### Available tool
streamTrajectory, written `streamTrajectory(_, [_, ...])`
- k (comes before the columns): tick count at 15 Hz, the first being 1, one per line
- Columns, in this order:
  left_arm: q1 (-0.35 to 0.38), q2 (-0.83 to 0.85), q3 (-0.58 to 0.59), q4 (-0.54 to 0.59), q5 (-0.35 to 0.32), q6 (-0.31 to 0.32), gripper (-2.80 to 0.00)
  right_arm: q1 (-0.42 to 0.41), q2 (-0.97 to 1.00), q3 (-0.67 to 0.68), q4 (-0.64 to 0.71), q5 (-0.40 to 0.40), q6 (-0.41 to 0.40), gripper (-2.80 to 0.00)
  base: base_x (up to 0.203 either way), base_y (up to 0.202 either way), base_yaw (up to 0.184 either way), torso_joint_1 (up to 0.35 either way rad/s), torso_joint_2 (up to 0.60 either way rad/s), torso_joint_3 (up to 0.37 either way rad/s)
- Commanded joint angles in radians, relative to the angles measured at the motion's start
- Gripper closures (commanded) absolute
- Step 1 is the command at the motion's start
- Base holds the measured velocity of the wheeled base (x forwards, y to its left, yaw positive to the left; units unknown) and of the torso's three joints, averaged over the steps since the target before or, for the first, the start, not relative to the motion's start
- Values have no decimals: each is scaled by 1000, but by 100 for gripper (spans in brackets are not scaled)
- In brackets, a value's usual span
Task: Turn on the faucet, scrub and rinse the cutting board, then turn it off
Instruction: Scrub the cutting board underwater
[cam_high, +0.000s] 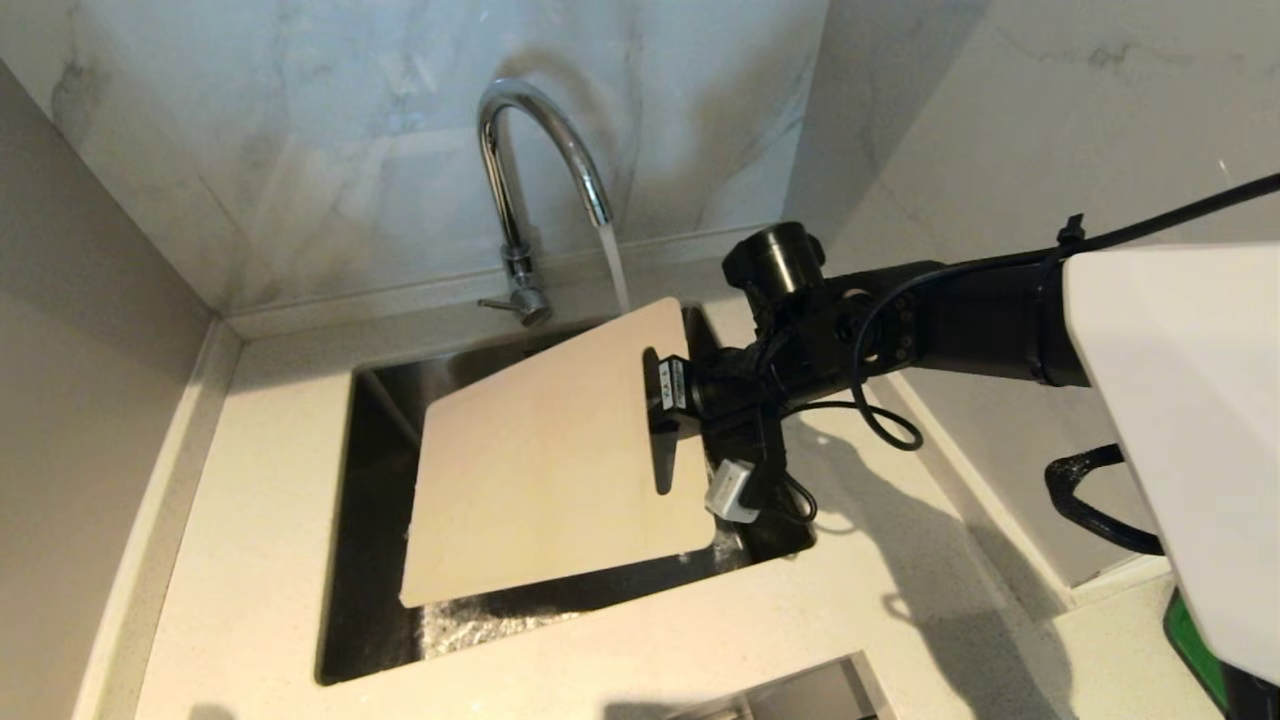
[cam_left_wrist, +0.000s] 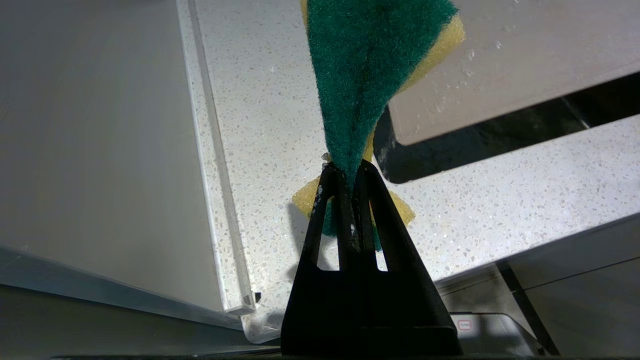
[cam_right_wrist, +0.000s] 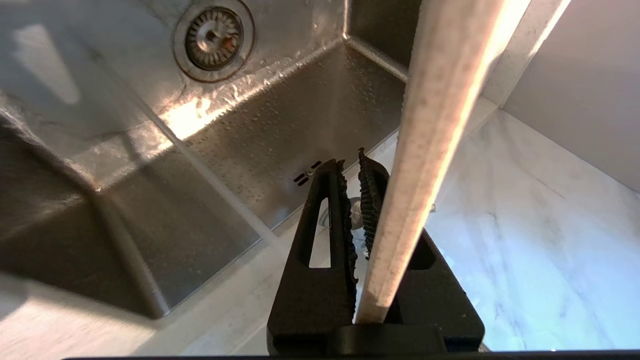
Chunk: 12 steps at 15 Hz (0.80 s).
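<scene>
The right gripper (cam_high: 668, 392), fingers clamped at the slot end, tilts the board (cam_high: 545, 455) over the sink (cam_high: 340, 560) so faucet (cam_high: 525, 150) water runs off, while the left gripper (cam_left_wrist: 350, 172) (parked off-sink) pinches a sponge (cam_left_wrist: 365, 65).

sink (cam_high: 380, 420) basin mostly hidden under cutting board (cam_high: 550, 450), sponge (cam_left_wrist: 370, 65) top cropped

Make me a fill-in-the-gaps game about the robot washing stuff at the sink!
1. Water runs from the faucet onto the ____.
2. The right gripper holds the board over the ____.
3. The left gripper is shut on a green and yellow ____.
4. The board is tilted, and its ____ end is at the gripper.

Missing words: board; sink; sponge; higher
</scene>
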Motion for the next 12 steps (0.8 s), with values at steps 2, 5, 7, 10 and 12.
streamTrajectory(2, [0, 1, 0, 0, 0, 0, 0, 0, -101, 101, -1, 7, -16, 0, 0, 0, 0, 0, 0, 0])
streamTrajectory(5, [0, 1, 0, 0, 0, 0, 0, -1, -130, 155, -2, 18, -16, 0, 0, 0, 0, 0, 0, 0])
streamTrajectory(7, [0, 1, 0, 0, 0, 0, 0, -2, -129, 149, -4, 18, -16, 0, 0, 0, 0, 0, 0, 0])
streamTrajectory(10, [0, 1, 0, 0, 0, 0, 0, -6, -102, 138, -56, 18, -16, 0, 0, 0, 0, 0, 0, 0])
streamTrajectory(12, [0, 1, 0, 0, 0, 1, 0, -14, -85, 118, -64, 22, -16, 0, 0, 0, 0, 0, 0, 0])
